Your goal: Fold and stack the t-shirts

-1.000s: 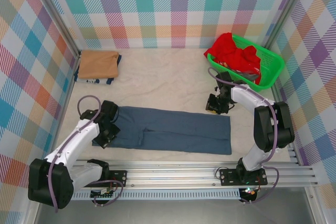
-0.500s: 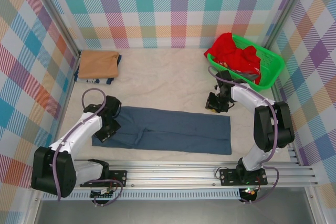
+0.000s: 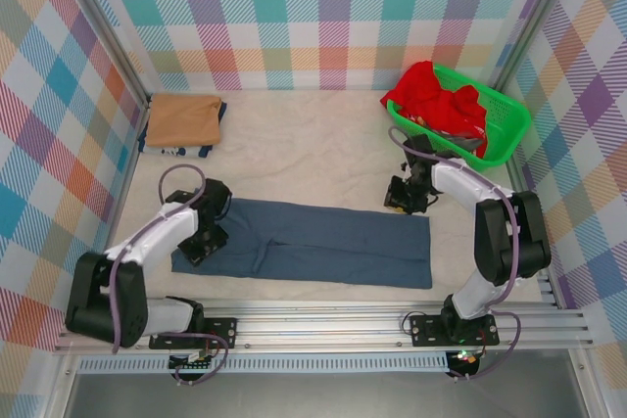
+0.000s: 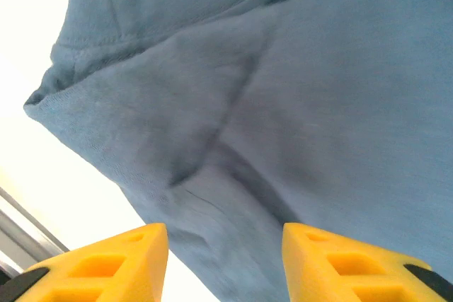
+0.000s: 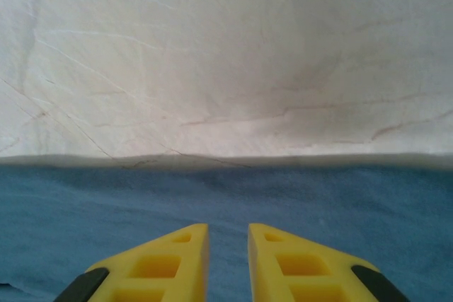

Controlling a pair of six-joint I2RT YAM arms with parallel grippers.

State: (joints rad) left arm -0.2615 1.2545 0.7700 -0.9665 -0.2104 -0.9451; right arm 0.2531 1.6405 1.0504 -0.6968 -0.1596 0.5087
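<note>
- Slate-blue cloth is the work in hand: the slate-blue t-shirt (image 3: 323,247) lies flat on the white-covered table (image 3: 313,149) as a long strip running left to right near the arms. Its sides look already turned in, so I judge the next fold to be end to end.
- The left gripper (image 3: 201,239) sits over the strip's left end. In the left wrist view its yellow fingers (image 4: 113,263) are spread wide above creased cloth and a hemmed edge, with nothing between them. It looks placed to take hold of that end.
- The right gripper (image 3: 405,198) is at the far corner of the strip's right end. In the right wrist view its fingers are drawn near together with a slim gap. Flat cloth lies beneath and the shirt's far edge is just ahead of the tips. I see nothing pinched. It is probably lined up on that corner to hold or lift it.
- The tan t-shirt (image 3: 183,117) lies folded at the back left, on top of a darker blue cloth (image 3: 181,151). This is likely the stack the blue shirt will join.
- The red t-shirt (image 3: 436,100) is heaped unfolded in the green mesh basket (image 3: 509,134) at the back right, spilling over its rim and well apart from the strip.
- The left end is layered and creased, so a shallow grip there may catch only the top layer.
</note>
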